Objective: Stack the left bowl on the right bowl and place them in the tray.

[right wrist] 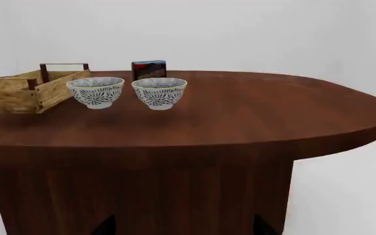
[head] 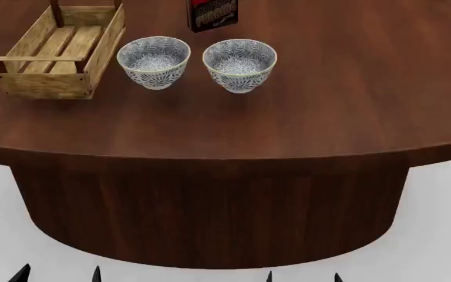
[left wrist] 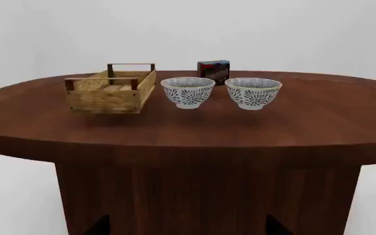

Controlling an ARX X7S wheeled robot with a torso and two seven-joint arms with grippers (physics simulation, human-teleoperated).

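Nothing is lifted yet, so my judgement is that the step in hand is the first reach: take the left bowl and set it into the right one. Reading the table from left to right, the tray [head: 53, 56] lies at the far left with its long side running away from me, holding nothing; just beside its right wall stands the left bowl [head: 153, 61], upright, with a yellow-green rim; next to that, near but not touching, stands the right bowl [head: 239, 63] with the same yellow-green rim; behind the gap between them a dark pudding box [head: 213, 14] stands upright; the rest of the dark wooden table [head: 343, 106] runs off to the right. To do this well I would bring my left arm in over the table edge, pinch the left bowl by its rim on the side away from the tray wall, lift straight up until it clears the other rim, then lower it centred so it nests rather than tips. My hands: only dark tips show at the bottom of the head view, so I cannot tell whether either gripper is open or closed. Counted: one tray, two bowls, one box, one table.
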